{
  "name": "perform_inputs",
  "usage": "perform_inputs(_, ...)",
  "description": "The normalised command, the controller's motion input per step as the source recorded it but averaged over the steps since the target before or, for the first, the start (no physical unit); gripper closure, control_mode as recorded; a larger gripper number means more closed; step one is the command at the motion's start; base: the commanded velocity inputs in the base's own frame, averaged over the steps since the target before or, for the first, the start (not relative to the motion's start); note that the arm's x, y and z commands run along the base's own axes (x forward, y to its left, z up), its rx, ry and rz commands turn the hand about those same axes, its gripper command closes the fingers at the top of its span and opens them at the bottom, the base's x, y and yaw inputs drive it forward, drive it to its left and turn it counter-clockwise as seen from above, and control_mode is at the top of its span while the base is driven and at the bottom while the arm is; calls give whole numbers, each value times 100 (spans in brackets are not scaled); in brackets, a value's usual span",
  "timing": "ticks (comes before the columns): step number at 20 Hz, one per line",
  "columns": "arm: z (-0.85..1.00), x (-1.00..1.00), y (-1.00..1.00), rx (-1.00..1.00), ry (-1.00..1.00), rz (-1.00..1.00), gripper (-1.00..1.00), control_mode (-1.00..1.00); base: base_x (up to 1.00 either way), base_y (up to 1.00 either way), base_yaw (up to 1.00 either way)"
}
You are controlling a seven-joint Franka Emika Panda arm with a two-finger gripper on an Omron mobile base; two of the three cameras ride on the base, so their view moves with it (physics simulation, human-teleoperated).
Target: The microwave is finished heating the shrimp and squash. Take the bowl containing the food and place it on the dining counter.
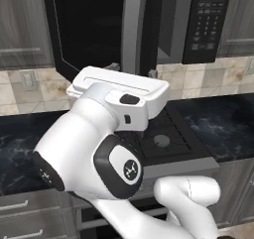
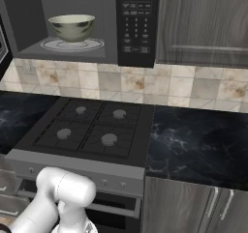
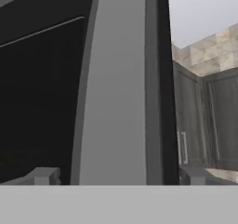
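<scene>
at the far left of the left base view, a grey wood-grain wall cabinet [image 1: 22, 25] hung above a beige tiled backsplash [image 1: 30, 87] with a pale wall outlet [image 1: 29, 79]. next came the large black microwave's swung-open dark glass door [image 1: 89, 29] with its broad silver vertical handle strip [image 1: 134, 29], standing out into the room in front of the arm. the robot's white gripper [image 1: 131, 68] sat right at the lower end of that strip, its two grey fingertips [image 3: 44, 175] spread apart on either side of the handle in the hand view, released and clamping nothing. to the right was the black button panel [image 1: 206, 20], and below it the black four-burner stovetop [image 2: 87, 125] set between glossy black marble-veined counters [image 2: 198, 140] over grey cabinets.

in the right base view the open door left the microwave's grey cavity [image 2: 72, 19] exposed at upper left. the round, deep, pale green glossy bowl [image 2: 72, 27] stood upright on the glass turntable plate [image 2: 72, 44] inside it, well above the stovetop and apart from the gripper. its contents could not be made out from that angle; only the shaded inner rim showed.
</scene>
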Motion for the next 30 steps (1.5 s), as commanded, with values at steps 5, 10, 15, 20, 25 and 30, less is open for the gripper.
perform_inputs(5,0,25,30,-1,0,-9,-100,-100,0,0,0)
perform_inputs(10,-8,-23,-3,-1,0,0,-100,-100,0,0,0)
perform_inputs(15,-2,-25,-5,0,0,0,-100,-100,0,0,0)
perform_inputs(20,-1,-45,-18,0,0,0,-100,-100,0,0,0)
perform_inputs(25,0,-9,0,0,0,0,-100,-100,0,0,0)
perform_inputs(30,-31,-93,-38,-2,0,0,-100,-100,0,0,0)
